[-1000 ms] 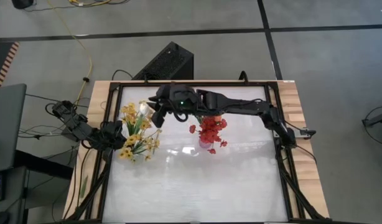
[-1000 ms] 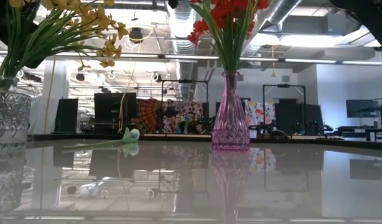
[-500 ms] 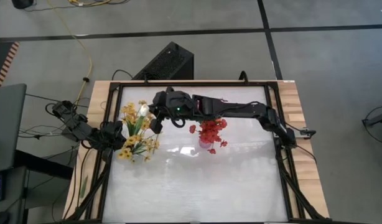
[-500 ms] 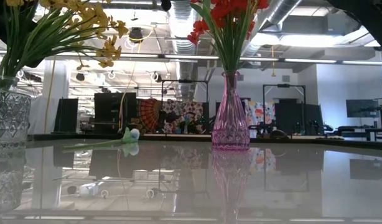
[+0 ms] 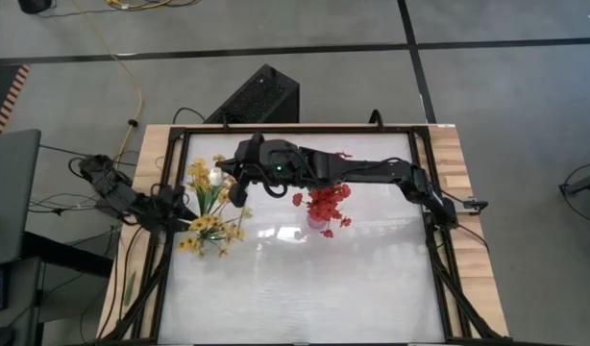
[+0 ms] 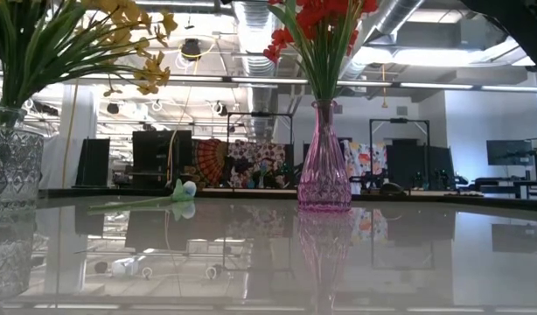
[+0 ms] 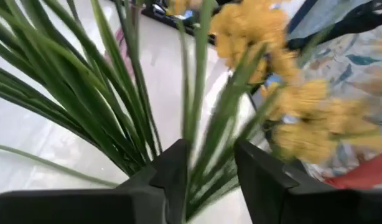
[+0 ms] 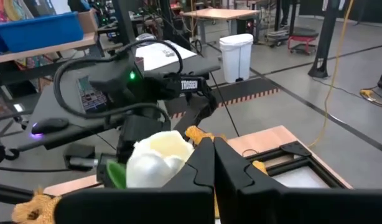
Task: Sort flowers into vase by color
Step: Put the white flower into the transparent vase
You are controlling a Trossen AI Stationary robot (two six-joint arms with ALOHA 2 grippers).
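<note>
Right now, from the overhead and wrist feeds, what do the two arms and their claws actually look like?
Both arms are dark, jointed and slim. The right arm has a bulky black wrist with a small green light, and black cables trail at its base. The left arm is black with loose cables alongside. The left claw has two flat, matte black fingers; the right claw has the same black, angular fingers.

A black box is lying on the grey floor beyond the table's far edge, and a yellow cable is trailing across the floor to its left. A white bin is standing on the floor among workbenches in the room, with a blue tub sitting on a bench near it. Patterned cloths are hanging in the room far behind the table, and bright ceiling lights are glowing overhead.
</note>
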